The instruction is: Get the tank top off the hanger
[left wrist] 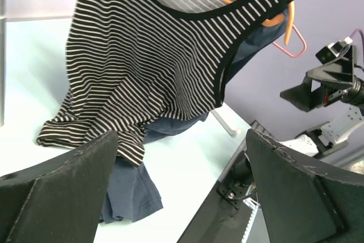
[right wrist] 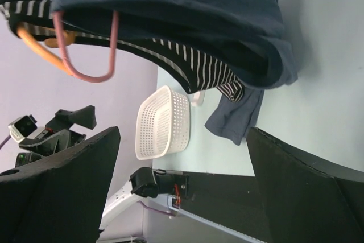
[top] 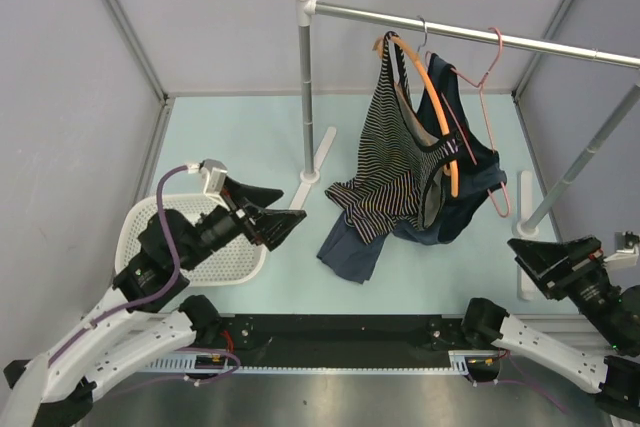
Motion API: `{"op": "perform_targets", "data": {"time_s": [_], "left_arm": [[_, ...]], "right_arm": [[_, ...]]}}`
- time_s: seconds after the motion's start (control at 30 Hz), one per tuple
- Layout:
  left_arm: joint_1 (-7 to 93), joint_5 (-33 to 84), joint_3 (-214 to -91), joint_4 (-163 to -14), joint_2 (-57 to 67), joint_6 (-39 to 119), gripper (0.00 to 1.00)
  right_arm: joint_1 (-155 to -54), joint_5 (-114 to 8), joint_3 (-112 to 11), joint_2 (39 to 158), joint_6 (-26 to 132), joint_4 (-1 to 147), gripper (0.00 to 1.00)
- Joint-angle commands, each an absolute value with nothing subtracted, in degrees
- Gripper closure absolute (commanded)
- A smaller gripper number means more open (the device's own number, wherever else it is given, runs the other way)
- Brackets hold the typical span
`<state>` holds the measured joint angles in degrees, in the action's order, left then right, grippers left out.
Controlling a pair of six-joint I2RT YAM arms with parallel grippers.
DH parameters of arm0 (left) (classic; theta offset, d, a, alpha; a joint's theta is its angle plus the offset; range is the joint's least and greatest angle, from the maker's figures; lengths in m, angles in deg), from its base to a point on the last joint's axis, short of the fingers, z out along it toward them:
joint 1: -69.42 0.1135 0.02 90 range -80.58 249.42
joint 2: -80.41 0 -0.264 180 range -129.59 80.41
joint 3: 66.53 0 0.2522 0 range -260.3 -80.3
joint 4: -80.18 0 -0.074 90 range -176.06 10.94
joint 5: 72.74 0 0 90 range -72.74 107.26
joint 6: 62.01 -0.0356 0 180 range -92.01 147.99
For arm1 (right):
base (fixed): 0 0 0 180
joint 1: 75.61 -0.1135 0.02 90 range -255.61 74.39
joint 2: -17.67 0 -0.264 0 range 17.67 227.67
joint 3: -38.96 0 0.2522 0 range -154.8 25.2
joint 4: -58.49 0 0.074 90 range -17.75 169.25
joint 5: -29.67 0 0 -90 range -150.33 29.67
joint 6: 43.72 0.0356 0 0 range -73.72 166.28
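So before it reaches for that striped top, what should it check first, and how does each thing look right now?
1. Both grippers free: ok. The left gripper and right gripper stand open, holding nothing.
2. Tank top on the orange hanger: ok, it hangs from it.
3. Hanger hooked on the rail: ok.
4. Way from the left gripper to the tank top's hem: ok, nothing lies between in its wrist view.
5. Tank top apart from the navy T-shirt: not ok; they overlap, so a pinch might catch both.
6. Pink hanger clear of the orange one: cannot tell; they hang close.
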<state>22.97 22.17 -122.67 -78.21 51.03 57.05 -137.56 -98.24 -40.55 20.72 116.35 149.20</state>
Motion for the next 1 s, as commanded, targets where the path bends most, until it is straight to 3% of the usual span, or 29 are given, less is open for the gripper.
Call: {"op": "perform_targets", "data": {"time_s": [0.0,0.17,0.47,0.8,0.9,0.97], "left_arm": [[23.28,27.97,-130.9,-75.35,43.7,57.26,0.0],[23.28,33.69,-136.45,-74.37,37.27,55.76,0.01],[23.28,34.66,-134.97,-76.48,36.38,58.31,0.01],[23.19,34.84,-130.66,-72.89,43.76,60.68,0.01],[23.28,33.96,-128.9,-70.17,47.27,61.12,0.01],[23.19,33.0,-127.67,-68.76,49.99,61.39,0.01]], "right_arm": [[-138.09,-101.46,-44.48,22.41,108.97,151.55,0.0],[-138.71,-95.94,-51.59,25.57,89.76,138.46,0.0],[-140.03,-99.96,-78.55,56.5,71.55,139.66,0.0],[-140.12,-107.78,-91.95,81.11,53.15,131.75,0.0],[-139.59,-109.19,-91.61,85.95,53.05,130.87,0.06],[-138.89,-109.63,-89.77,88.06,54.54,130.78,0.15]]}}
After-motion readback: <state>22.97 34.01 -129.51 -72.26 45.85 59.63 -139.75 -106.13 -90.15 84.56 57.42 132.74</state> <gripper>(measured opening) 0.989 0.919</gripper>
